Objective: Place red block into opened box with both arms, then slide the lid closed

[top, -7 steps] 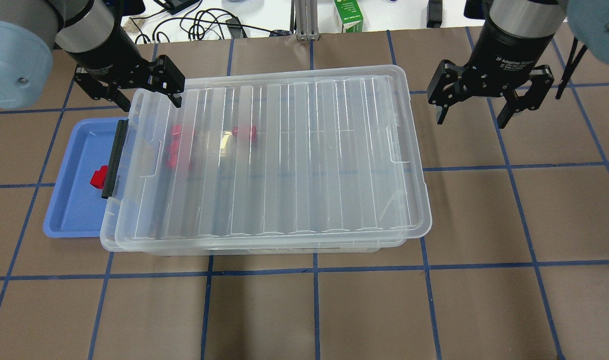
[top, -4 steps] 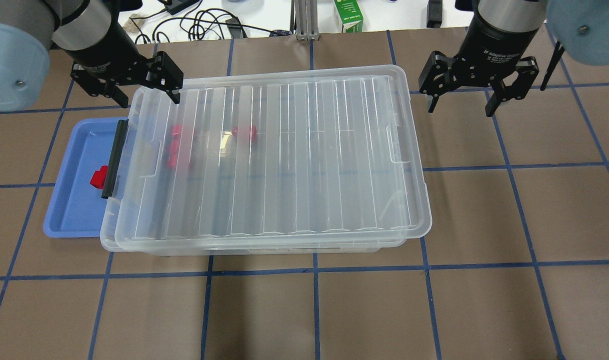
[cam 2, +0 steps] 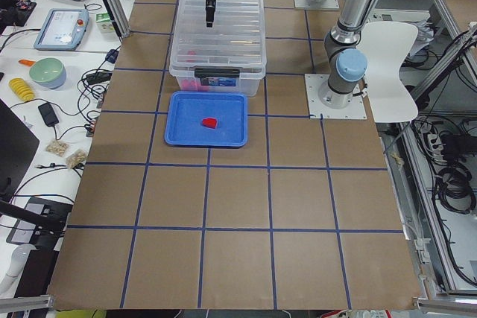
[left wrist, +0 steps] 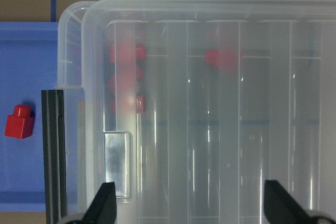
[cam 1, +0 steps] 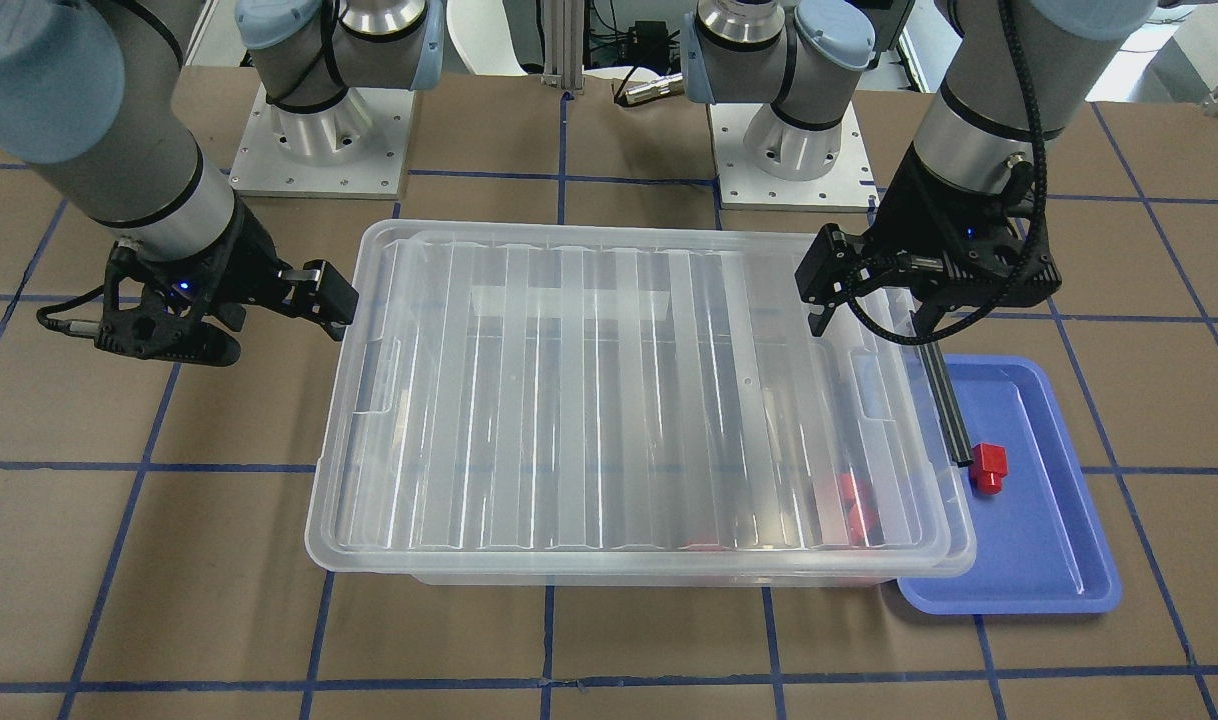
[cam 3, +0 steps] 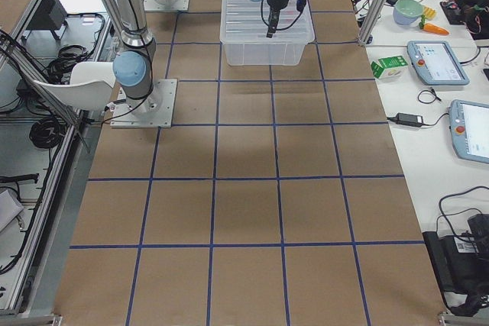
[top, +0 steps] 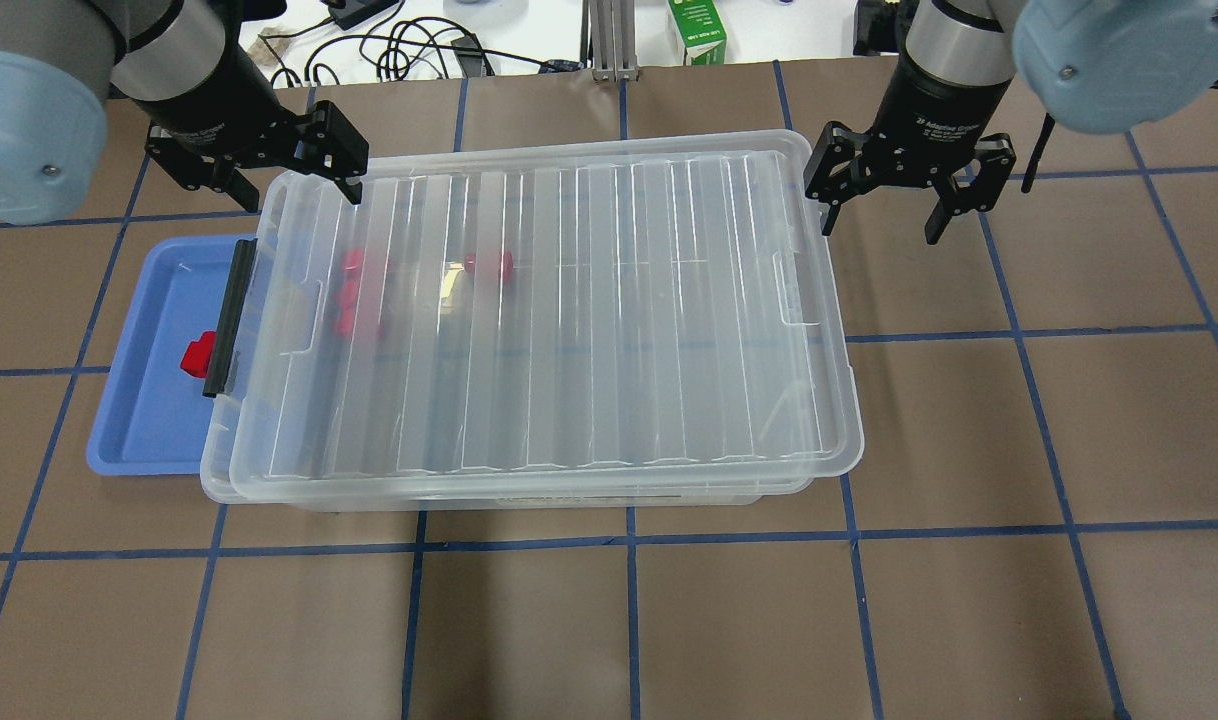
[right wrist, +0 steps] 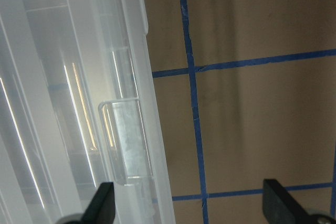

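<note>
The clear box [top: 212, 482] stands mid-table with the ribbed lid [top: 569, 320] lying over it, shifted slightly toward my right. Several red blocks [top: 354, 290] show blurred through the lid at the box's left end. One more red block [top: 198, 354] lies in the blue tray, also seen in the left wrist view [left wrist: 19, 121]. My left gripper [top: 294, 195] hangs open over the box's far left corner, jaws empty [left wrist: 189, 208]. My right gripper [top: 881, 230] is open and empty just off the far right corner, one finger close to the lid's edge [right wrist: 189, 208].
A shallow blue tray [top: 149, 420] sits against the box's left end, partly under it. A black latch bar [top: 227, 320] runs along that end. Cables [top: 399, 45] and a green carton [top: 697, 30] lie beyond the table's far edge.
My right gripper has moved left and slightly away, closing in on the box's far right corner. My left gripper has stayed nearly still. Box, lid and blocks have not shifted.
</note>
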Available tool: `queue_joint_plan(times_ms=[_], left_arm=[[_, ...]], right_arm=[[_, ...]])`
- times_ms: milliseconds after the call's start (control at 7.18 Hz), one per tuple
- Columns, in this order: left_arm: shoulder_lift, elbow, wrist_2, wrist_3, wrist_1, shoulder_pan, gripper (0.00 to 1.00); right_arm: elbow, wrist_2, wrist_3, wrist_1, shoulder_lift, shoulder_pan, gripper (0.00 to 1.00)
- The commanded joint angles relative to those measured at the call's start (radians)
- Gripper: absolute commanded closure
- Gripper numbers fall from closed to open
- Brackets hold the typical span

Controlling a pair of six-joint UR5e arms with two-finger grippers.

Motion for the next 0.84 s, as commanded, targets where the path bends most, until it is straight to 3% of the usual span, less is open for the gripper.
queue_joint_plan(times_ms=[0,696], left_arm=[[0.008,-0.01,0.001,0.0,0.004,0.0,0.0],[-0.002,-0.011,0.001,-0.005,0.005,0.0,0.0]], right_arm=[[0.001,-0.002,-0.006,-0.077,0.059,0.002,0.0],[0.003,-0.002,-0.005,-0.077,0.113,0.0,0.0]])
